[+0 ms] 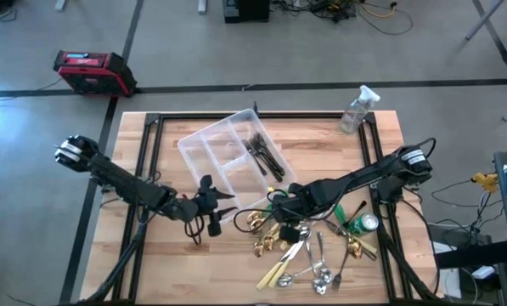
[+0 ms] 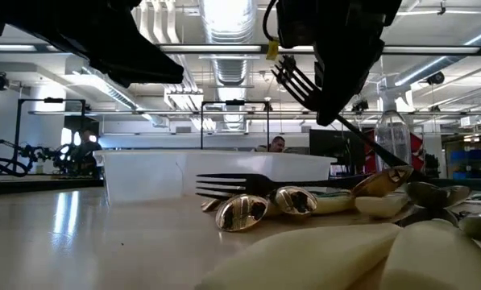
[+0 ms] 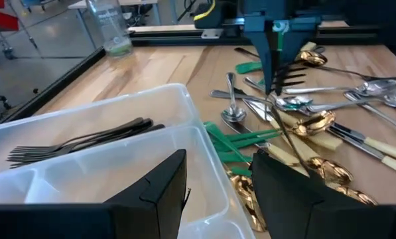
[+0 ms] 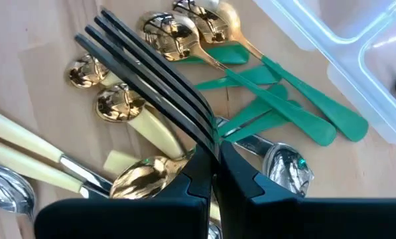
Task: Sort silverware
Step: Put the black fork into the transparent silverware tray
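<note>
Holding a dark four-tined metal fork (image 4: pixel 151 86) by its neck, the right gripper (image 4: pixel 214 162) is hanging above the loose cutlery pile, jaws clamped together on the fork, tines pointing away from the wrist. The fork is lifted off the wood, over gold-bowled spoons (image 4: pixel 168 30), flat green plastic-handled pieces (image 4: pixel 297 106) and cream-yellow-handled knives (image 4: pixel 25 156). Shiny silver spoons (image 1: pixel 321 276) are lying further out in the pile.

Doing this step well is likely meaning carrying the fork level across to the clear plastic divided tray (image 1: pixel 204 144), lining it up lengthwise with the dark forks (image 1: pixel 261 155) already lying in one compartment, and lowering before letting go so it is not bouncing into the next slot. Risk: the long handle catching the tray wall.

The left gripper (image 1: pixel 209 206) is waiting just beside the tray's near edge, jaws standing apart and holding nothing.

The surface is a light wooden butcher-block tabletop (image 1: pixel 134 263) with black rails. A clear spray bottle (image 1: pixel 357 110) is standing at the far corner, a green can (image 1: pixel 365 223) standing by the pile. Beyond, a grey floor, a red case (image 1: pixel 92 70), and in the low view an open workshop under ceiling lights.
</note>
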You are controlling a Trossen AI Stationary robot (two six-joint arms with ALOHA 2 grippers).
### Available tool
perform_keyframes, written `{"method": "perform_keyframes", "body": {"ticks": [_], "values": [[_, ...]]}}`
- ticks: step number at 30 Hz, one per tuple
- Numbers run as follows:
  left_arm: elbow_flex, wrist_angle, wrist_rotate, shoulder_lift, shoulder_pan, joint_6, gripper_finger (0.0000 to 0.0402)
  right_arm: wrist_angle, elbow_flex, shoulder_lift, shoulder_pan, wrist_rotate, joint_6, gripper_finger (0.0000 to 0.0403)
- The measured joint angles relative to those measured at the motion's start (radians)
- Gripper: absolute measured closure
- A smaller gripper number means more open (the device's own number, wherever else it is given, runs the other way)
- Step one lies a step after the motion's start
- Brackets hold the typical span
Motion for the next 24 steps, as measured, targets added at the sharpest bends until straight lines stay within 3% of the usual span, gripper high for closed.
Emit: {"method": "perform_keyframes", "body": {"ticks": [10, 17, 24], "values": [[0.000, 0.005, 0.000, -0.040, -0.002, 0.087, 0.0247, -0.002, 0.080, -0.009, -0.023, -0.013, 0.014, 0.0403], [0.000, 0.012, 0.001, -0.129, -0.002, 0.135, 0.0247, 0.000, 0.130, -0.011, -0.109, -0.154, 0.007, 0.0403], [0.000, 0.026, 0.028, -0.144, -0.003, 0.121, 0.0243, 0.034, 0.157, -0.011, -0.122, -0.166, -0.067, 0.0403]]}}
